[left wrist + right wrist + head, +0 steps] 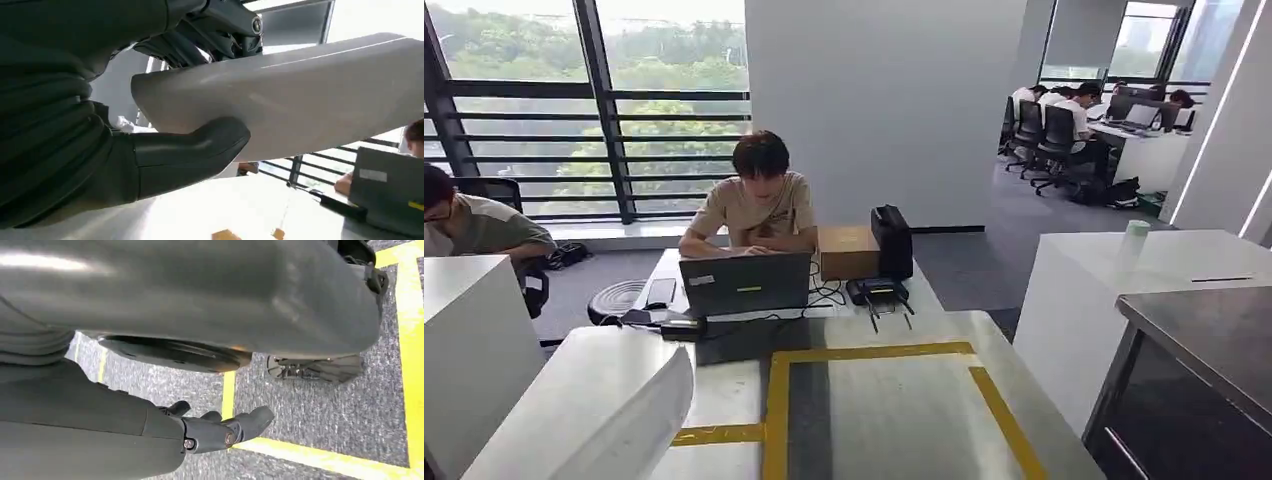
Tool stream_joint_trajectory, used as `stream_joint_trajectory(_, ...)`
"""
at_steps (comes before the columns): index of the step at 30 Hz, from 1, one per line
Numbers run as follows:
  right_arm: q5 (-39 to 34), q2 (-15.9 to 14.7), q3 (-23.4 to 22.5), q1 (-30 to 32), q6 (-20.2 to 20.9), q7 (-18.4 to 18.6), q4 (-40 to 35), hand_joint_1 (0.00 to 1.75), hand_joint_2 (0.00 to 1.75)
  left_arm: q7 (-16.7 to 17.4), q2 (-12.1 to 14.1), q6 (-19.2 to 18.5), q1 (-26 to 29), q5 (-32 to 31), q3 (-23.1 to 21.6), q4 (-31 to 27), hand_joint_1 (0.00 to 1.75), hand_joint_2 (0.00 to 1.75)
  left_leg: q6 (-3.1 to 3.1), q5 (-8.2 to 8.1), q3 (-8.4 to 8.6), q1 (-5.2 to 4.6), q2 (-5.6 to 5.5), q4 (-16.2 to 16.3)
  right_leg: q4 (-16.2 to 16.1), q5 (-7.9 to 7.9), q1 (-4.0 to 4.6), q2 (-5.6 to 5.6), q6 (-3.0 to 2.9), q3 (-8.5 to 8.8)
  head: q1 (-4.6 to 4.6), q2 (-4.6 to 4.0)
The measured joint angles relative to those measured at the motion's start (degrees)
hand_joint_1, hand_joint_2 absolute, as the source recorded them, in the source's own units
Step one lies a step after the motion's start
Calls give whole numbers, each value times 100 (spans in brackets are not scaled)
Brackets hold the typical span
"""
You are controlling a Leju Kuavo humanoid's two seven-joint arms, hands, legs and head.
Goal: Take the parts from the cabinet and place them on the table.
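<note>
left hand grips a large, pale grey, smooth curved panel part: thick grey thumb pressed against one face, darker fingers wrapped over the opposite edge. in the head view the same part sits low on the robot's left, above the near edge of the grey table with yellow tape lines.

right hand hangs over grey carpet with yellow tape; fingers loosely apart and extended, holding nothing.

across the table a person sits behind a dark open laptop; brown cardboard box just beside it.
</note>
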Motion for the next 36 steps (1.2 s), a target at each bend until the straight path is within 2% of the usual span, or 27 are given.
stream_joint_trajectory(2, 46, 0, 26, -5, 0, 7, 0, 0, 0, 15, 38, 7, 60, -96, -234, 68, 175, 175, 27, -17, 15, -4, 1, 0, -23, -6, 0, -1, 18, 24, 0, 0)
stream_joint_trajectory(4, 77, 0, 31, -5, 0, 15, 0, 0, 0, 57, 55, 7, 91, -179, -332, 105, 175, 175, 40, -26, 27, -9, 2, 0, -34, -7, -4, -1, 66, 38, 0, 0)
stream_joint_trajectory(7, 98, 0, 48, -5, 0, 15, -2, 0, 0, 105, 84, 7, 147, -236, -450, 127, 175, 175, 46, -30, 34, -22, 3, 1, -55, -13, -28, -1, 267, 54, 0, 0)
stream_joint_trajectory(8, 107, 0, 61, -4, 0, 15, 0, 0, 0, 105, 99, 7, 162, -236, -480, 131, 175, 175, 46, -30, 35, -24, 3, 1, -56, -13, -31, -1, 294, 55, 0, 0)
stream_joint_trajectory(10, 120, 0, 77, -3, 0, 15, -2, 0, 0, 103, 123, 7, 187, -236, -524, 133, 175, 175, 46, -30, 40, -25, 2, 1, -56, -11, -33, -2, 322, 55, 0, 0)
stream_joint_trajectory(13, 138, 0, 81, -3, 0, 35, -2, 0, 0, 94, 141, 11, 218, -223, -566, 129, 175, 175, 45, -29, 56, -22, 3, -7, -55, -15, -31, -2, 331, 62, 0, 0)
stream_joint_trajectory(14, 140, 0, 81, -2, 0, 35, -2, 0, 0, 85, 145, 22, 252, -216, -581, 122, 0, 175, 43, -27, 64, -21, 4, -13, -55, -15, -29, -2, 331, 64, 0, 0)
stream_joint_trajectory(21, 127, 0, 85, -3, 0, 33, -2, 0, 0, 249, 147, 11, 294, -48, -611, 98, 0, 175, 17, -11, 88, -20, 3, -55, -55, -14, -29, -3, 330, 69, 0, 0)
stream_joint_trajectory(22, 120, 0, 85, -2, 0, 33, -2, 0, 0, 289, 147, -2, 306, -35, -611, 100, 0, 0, 16, -10, 91, -20, 4, -58, -55, -14, -29, -3, 329, 68, 0, 0)
stream_joint_trajectory(28, 72, 0, 85, 1, 0, 33, -2, 0, 0, 551, 147, -22, 338, -133, -574, 92, 0, 0, 4, -3, 102, -20, 1, -76, -55, -19, -28, -3, 323, 73, 0, 0)
stream_joint_trajectory(36, 72, 0, 85, 1, 0, 33, -2, 0, 0, 621, 147, -39, 361, -133, -539, 48, 0, 0, -3, 1, 108, -20, 0, -85, -55, -21, -28, -4, 319, 74, 0, 0)
